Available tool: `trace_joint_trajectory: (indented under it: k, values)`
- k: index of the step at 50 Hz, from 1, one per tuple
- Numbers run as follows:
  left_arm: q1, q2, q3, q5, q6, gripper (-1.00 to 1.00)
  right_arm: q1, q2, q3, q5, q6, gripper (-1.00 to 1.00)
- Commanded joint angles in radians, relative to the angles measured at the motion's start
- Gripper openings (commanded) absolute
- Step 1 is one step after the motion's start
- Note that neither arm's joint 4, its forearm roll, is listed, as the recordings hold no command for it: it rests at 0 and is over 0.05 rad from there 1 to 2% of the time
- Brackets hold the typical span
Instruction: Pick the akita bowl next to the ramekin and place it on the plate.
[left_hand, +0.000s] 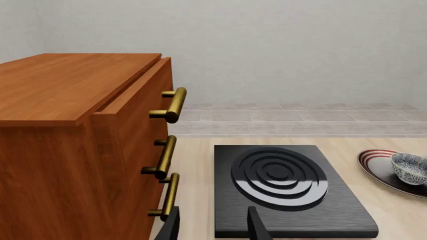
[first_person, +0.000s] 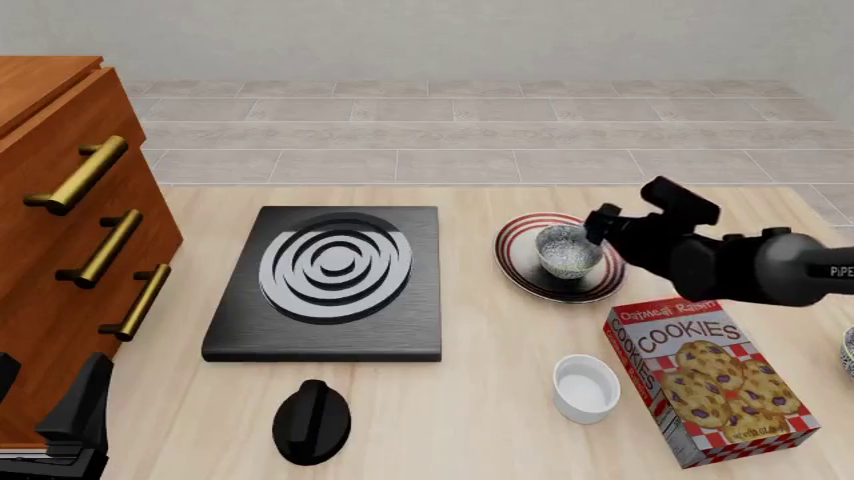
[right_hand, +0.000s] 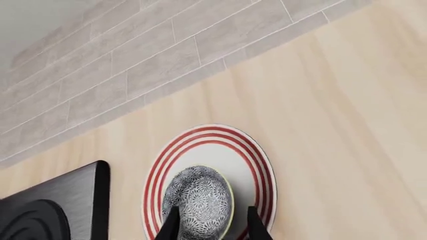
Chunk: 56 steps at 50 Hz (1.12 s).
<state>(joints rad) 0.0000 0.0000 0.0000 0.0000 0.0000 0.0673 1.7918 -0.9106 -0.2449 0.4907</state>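
Observation:
The grey-and-white speckled akita bowl sits upright on the red-striped plate at the table's right middle. My right gripper hangs just above it, open; in the right wrist view its fingers straddle the bowl over the plate without closing on it. The white ramekin stands nearer the front, apart from the bowl. My left gripper rests open and holds nothing at the front left, by the cabinet. The left wrist view catches the bowl and plate beyond the left gripper.
A black stove plate lies in the table's middle, with a black knob in front of it. A wooden drawer cabinet fills the left side. A cookie box lies right of the ramekin. Another bowl's edge shows at far right.

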Motion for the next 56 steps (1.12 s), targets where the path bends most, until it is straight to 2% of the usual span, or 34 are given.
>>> trace_joint_trajectory:
  k: [1, 27, 56]
  values:
    - [0.0, 0.0, 0.0, 0.0, 0.0, 1.0, -0.003, -0.05, 0.026, 0.007, 0.0, 1.0]
    - [0.0, 0.0, 0.0, 0.0, 0.0, 1.0, -0.026, -0.19, 0.062, 0.07, -0.002, 1.0]
    - [0.0, 0.0, 0.0, 0.0, 0.0, 1.0, -0.04, -0.299, 0.136, 0.077, 0.003, 1.0]
